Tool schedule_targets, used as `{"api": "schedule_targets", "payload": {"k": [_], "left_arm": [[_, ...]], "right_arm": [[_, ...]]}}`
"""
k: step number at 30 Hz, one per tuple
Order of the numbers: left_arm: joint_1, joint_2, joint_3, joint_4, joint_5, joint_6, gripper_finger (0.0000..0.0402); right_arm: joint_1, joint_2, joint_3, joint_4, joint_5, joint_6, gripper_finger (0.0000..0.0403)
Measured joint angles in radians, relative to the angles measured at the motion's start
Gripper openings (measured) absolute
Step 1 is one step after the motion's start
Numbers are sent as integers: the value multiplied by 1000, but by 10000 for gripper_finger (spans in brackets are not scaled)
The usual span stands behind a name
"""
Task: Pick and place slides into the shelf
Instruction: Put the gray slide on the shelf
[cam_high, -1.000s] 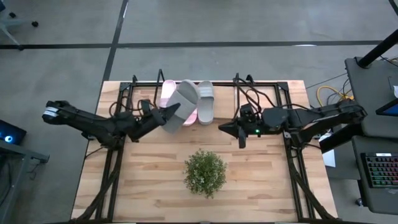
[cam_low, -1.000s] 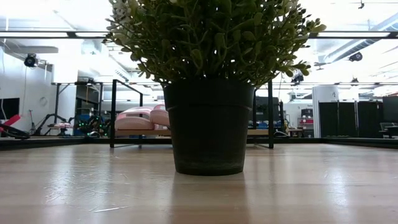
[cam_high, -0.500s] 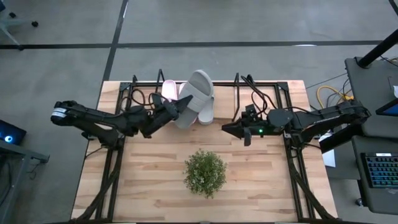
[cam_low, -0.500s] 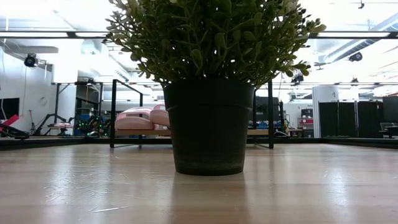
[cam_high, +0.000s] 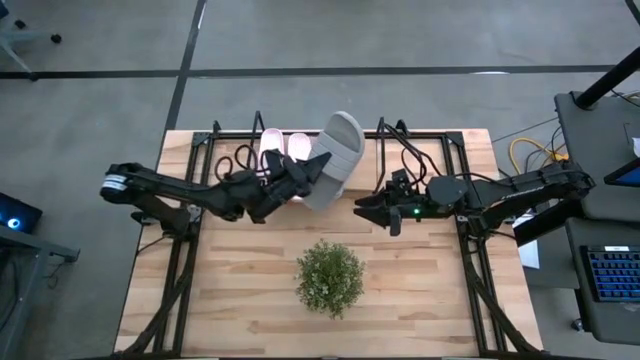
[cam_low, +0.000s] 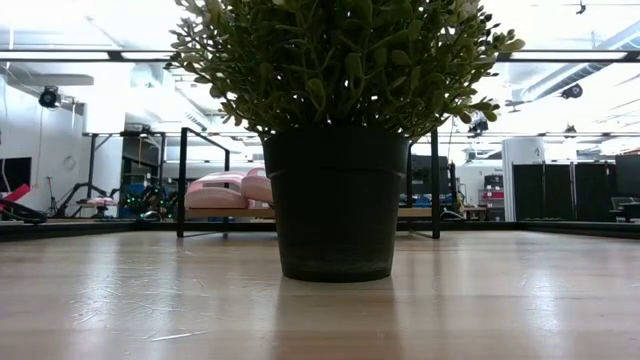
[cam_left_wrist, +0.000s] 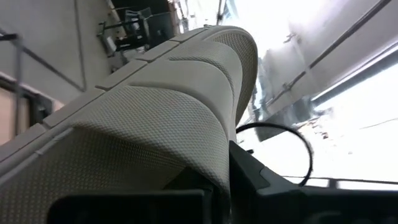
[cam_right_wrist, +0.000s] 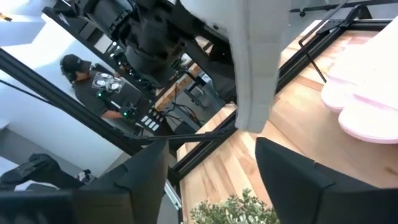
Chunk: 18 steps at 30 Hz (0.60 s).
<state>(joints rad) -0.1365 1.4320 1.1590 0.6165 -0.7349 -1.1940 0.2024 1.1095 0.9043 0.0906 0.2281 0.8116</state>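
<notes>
While left pincer (cam_high: 308, 172) clamps grey slide (cam_high: 335, 160) above shelf (cam_high: 300, 135), right pincer (cam_high: 362, 205) gapes alongside.

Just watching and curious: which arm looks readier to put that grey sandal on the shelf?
The left: its fingers already hold the grey slide over the shelf. The right fingers are open, holding nothing.
</notes>
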Motion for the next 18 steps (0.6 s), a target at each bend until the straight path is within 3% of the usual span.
{"api": "schedule_targets", "payload": {"k": [11,18], "left_arm": [[26,48,78,96,-38,17,0],[33,87,136,129,-41,31,0]], "right_arm": [[-1,4,0,-1,14,-26,293],[-7,4,0,4,86,-80,295]]}}
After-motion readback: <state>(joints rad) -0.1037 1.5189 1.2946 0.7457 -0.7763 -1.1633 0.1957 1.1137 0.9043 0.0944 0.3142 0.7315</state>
